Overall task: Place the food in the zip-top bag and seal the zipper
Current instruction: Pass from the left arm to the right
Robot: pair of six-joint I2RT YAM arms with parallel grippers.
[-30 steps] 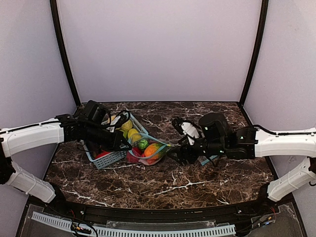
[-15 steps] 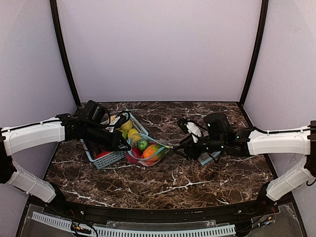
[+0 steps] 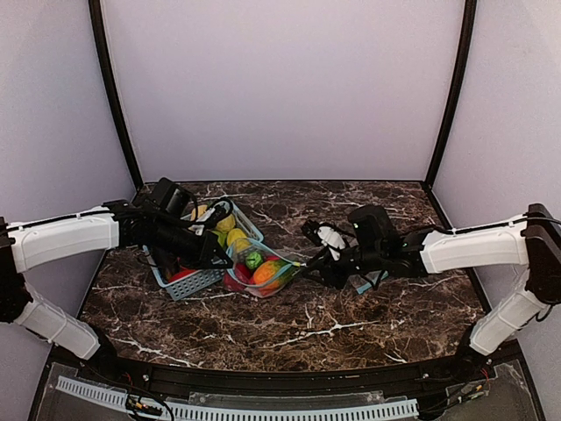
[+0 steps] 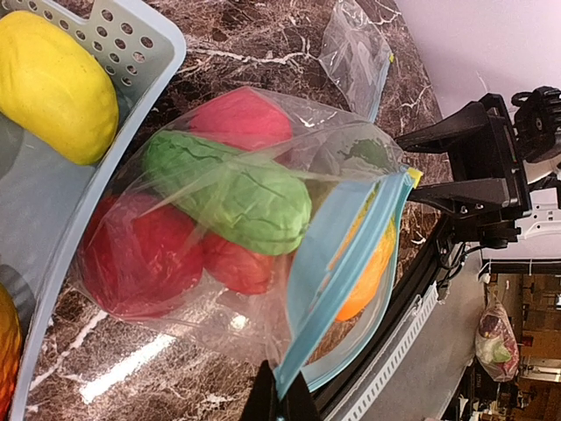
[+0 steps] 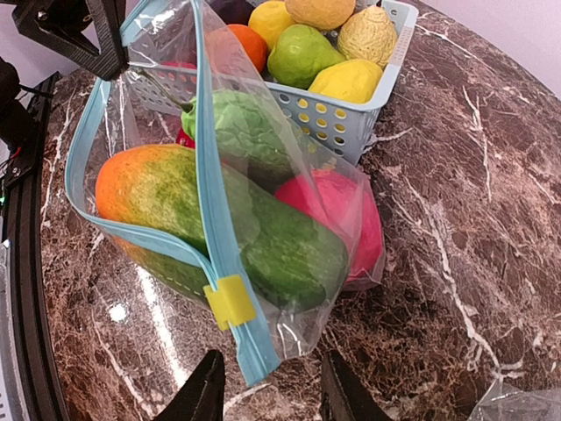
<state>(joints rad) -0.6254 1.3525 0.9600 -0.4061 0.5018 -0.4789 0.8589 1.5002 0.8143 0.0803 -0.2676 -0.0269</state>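
Observation:
The zip-top bag [image 3: 260,274] lies beside the basket, its mouth gaping. Inside it is food: an orange-green fruit [image 5: 149,189], a red one [image 5: 289,241], a pink one [image 5: 342,210] and a leafy green one [image 4: 232,189]. My left gripper [image 4: 282,408] is shut on one end of the light-blue zipper [image 4: 337,263]. The zipper's other end, just past its yellow slider [image 5: 230,301], sits between the fingers of my right gripper [image 5: 267,377]. That gripper is open, with a gap on both sides of the strip.
A light-blue mesh basket [image 3: 197,282] with several yellow and green fruits stands on the left, under the left arm. A second clear bag [image 3: 368,282] lies under the right arm. The table's near edge [image 4: 412,324] runs well clear of the bag.
My right gripper has moved left up to the bag's slider end, and its jaws have narrowed. The left gripper has kept its hold on the zipper.

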